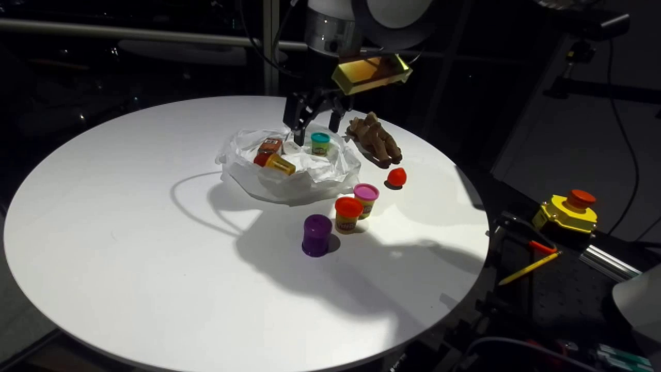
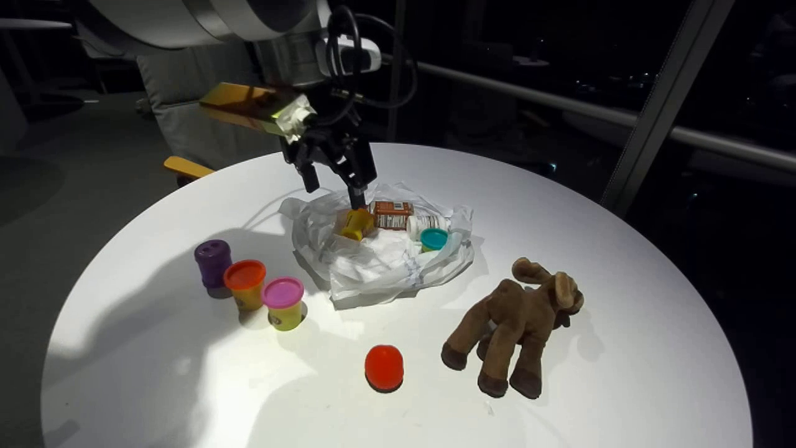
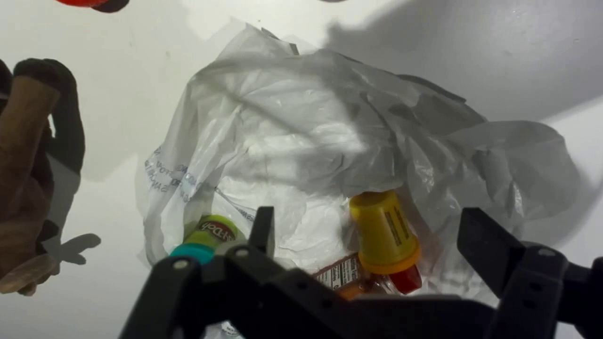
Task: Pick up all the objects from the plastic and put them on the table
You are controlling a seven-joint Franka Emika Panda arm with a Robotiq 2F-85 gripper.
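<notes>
While the translucent plastic bag (image 2: 367,281) slumps into a shiny, crinkled bowl, the round table (image 2: 323,386) beneath it is smooth, white and matte. Soft brown fabric covers the plush toy animal (image 2: 518,313), whose feet are darker, and the purple jar (image 2: 213,262) is a glossy cylinder with a rounded top.

In an exterior view the arm (image 2: 289,59) reaches in from eleven o'clock, its gripper (image 2: 334,197) pointing down above the bag. Spread wide, the jaws are released; in the wrist view the yellow tub (image 3: 382,230) lies tipped between the fingertips (image 3: 480,233), a gap on each side, its orange rim toward half past five.

With the bag as the dial's centre in an exterior view, its contents run clockwise: the yellow tub between ten and eleven, a printed orange-brown container (image 2: 393,214) near twelve, a white container (image 2: 423,223) at two, the upright teal-lidded Play-Doh tub (image 2: 433,239) just before three. On the table, the plush toy animal lies at four, a red egg-shaped piece (image 2: 384,367) at six; upright stand the pink-lidded tub (image 2: 283,303) at eight, the red-lidded tub (image 2: 245,286) just past it and the purple jar at nine.
</notes>
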